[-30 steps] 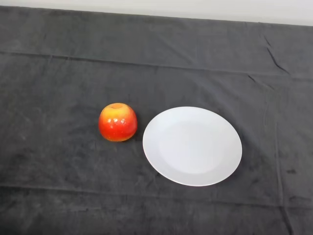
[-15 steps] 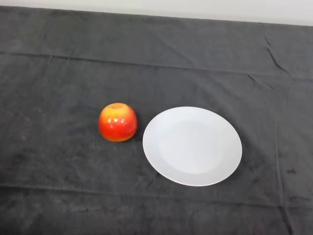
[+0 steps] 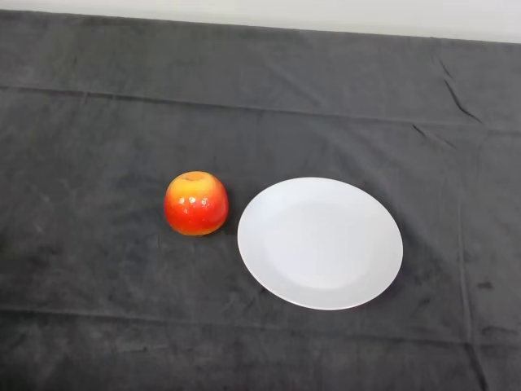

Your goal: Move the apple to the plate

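Note:
A red and yellow apple (image 3: 195, 204) stands upright on the dark cloth, a little left of the middle of the head view. A round white plate (image 3: 320, 243) lies flat on the cloth just to the right of the apple, with a narrow gap between them. Nothing lies on the plate.
The dark cloth (image 3: 98, 122) covers the whole table and has a few creases at the right. The table's far edge (image 3: 260, 24) runs along the top of the view against a pale wall.

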Available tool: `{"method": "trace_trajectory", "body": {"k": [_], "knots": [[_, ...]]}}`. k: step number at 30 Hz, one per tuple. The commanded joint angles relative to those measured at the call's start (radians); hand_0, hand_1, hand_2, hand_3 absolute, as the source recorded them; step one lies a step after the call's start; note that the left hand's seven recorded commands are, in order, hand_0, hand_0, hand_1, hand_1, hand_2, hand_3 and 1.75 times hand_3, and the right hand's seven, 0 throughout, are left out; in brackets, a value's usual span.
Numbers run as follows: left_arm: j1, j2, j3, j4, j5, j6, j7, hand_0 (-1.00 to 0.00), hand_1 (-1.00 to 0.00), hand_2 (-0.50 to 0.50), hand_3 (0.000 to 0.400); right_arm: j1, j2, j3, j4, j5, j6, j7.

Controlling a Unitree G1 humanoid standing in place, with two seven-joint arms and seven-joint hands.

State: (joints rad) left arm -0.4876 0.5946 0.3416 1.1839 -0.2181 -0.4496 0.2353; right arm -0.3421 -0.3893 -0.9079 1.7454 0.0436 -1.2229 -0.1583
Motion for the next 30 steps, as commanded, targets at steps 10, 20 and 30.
{"method": "trace_trajectory", "body": {"k": [10,20,30], "knots": [[-0.069,0.002,-0.012,-0.033,0.055,-0.088,-0.018,0.00,0.00,0.00,0.000,0.087,0.141,-0.0079,0.095,-0.0013,0.081,0.0041],[-0.101,-0.008,-0.051,-0.024,0.104,-0.156,-0.047,0.00,0.00,0.00,0.000,0.087,0.141,-0.0079,0.095,-0.0014,0.081,0.0041],[-0.121,-0.030,-0.094,-0.015,0.157,-0.232,-0.066,0.00,0.00,0.00,0.000,0.087,0.141,-0.0082,0.096,-0.0016,0.081,0.0041]]}}
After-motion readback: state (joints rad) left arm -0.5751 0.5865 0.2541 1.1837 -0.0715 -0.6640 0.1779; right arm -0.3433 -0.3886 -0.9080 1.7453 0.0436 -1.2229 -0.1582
